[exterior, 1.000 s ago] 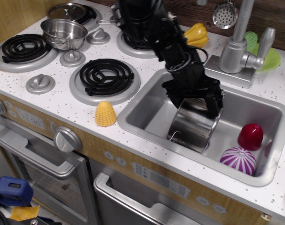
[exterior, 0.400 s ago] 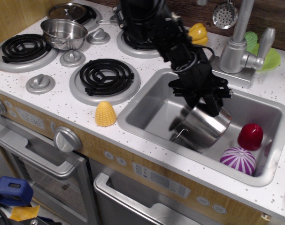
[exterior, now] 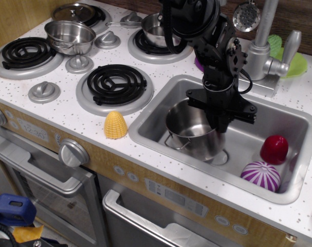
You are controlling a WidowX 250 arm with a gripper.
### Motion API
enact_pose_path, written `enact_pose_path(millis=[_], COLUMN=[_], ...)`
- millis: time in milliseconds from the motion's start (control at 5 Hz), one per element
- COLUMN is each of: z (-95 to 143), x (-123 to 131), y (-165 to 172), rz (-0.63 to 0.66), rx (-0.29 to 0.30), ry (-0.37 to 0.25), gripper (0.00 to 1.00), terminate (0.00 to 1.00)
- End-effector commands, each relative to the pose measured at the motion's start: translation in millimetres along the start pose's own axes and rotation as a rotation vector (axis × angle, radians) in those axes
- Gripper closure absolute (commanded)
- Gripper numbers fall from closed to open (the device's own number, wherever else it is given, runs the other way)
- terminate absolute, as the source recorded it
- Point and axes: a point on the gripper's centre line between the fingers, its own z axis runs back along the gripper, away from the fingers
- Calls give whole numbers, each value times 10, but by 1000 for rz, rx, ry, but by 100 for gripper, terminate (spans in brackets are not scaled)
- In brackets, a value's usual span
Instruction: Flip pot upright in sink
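Pot point(exterior: 189, 128): sits in the sink point(exterior: 161, 110), left half of basin, mouth up, tilted a little toward the camera/left. Interior visible, shiny. One wire loop handle shows on front-left side, near rim. Base appears to rest on basin floor; contact pt hidden by pot wall.

Gripper point(exterior: 217, 121): black, pointing down, slightly tilted, at pot's right rim. Looks clamped on the rim/wall, one finger inside and one outside, but fingertips are dark against dark, so grip can't be confirmed; cannot tell if closed or slack. Arm runs up and back over the rear-right burner.

Sink contents, right side: red egg-shaped item point(exterior: 274, 149) upright near right wall; purple/white striped item point(exterior: 262, 176) just in front of it, near front-right corner. Both well apart from pot.

Counter: yellow corn piece point(exterior: 115, 125) on worktop just left of sink's front-left corner. Faucet point(exterior: 261, 49) behind sink, centre-right. Green item point(exterior: 294, 62) behind faucet, partly hidden. Strainer point(exterior: 246, 15) hangs on back wall.

Stove, left: wider steel pot point(exterior: 69, 36) on rear-left area; lid point(exterior: 74, 11) behind it. Saucepan point(exterior: 153, 28) on rear-right burner, partly hidden by arm. Front coil burner point(exterior: 116, 82) bare.
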Motion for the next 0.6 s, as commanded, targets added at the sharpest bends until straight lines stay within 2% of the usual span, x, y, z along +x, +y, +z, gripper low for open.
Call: enact_pose_path(millis=[0, 200, 400], z=[142, 142, 142], x=[127, 127, 127], y=[11, 11, 11], rz=[-41, -41, -41], rx=[3, 3, 3], ry=[-71, -71, -71], gripper=[0, 0, 0], terminate=[0, 0, 100])
